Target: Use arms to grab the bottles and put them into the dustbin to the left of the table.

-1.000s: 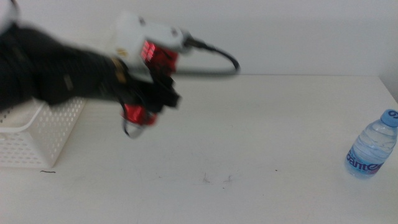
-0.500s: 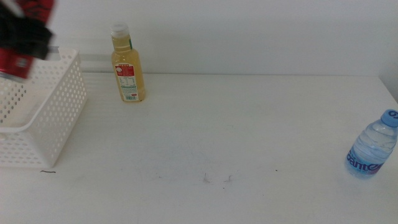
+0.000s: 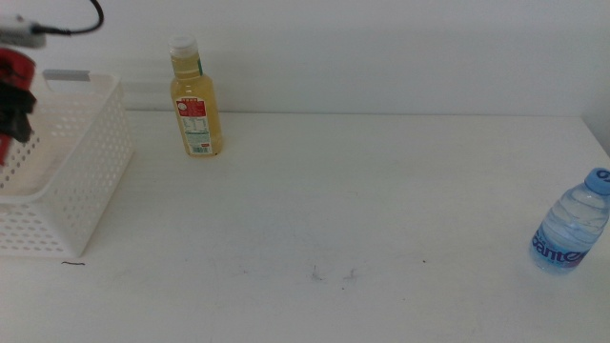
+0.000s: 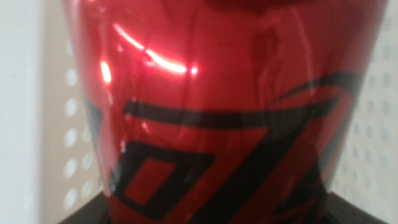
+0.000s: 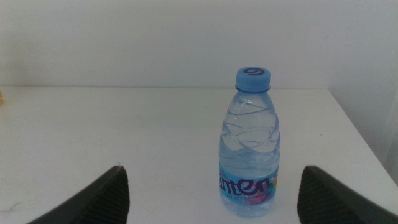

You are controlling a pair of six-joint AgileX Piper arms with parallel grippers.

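The middle view looks forward and down over the tabletop (image 3: 334,210). The left wrist view sits tight against the can (image 4: 230,118). The right wrist view faces the water bottle (image 5: 250,146), also in the middle view.

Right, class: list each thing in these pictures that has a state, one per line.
left gripper: shut on the red can, over the dustbin
red can: held, not yet dropped
dustbin: upright
yellow bottle: upright, capped
water bottle: upright, capped
right gripper: open, waiting
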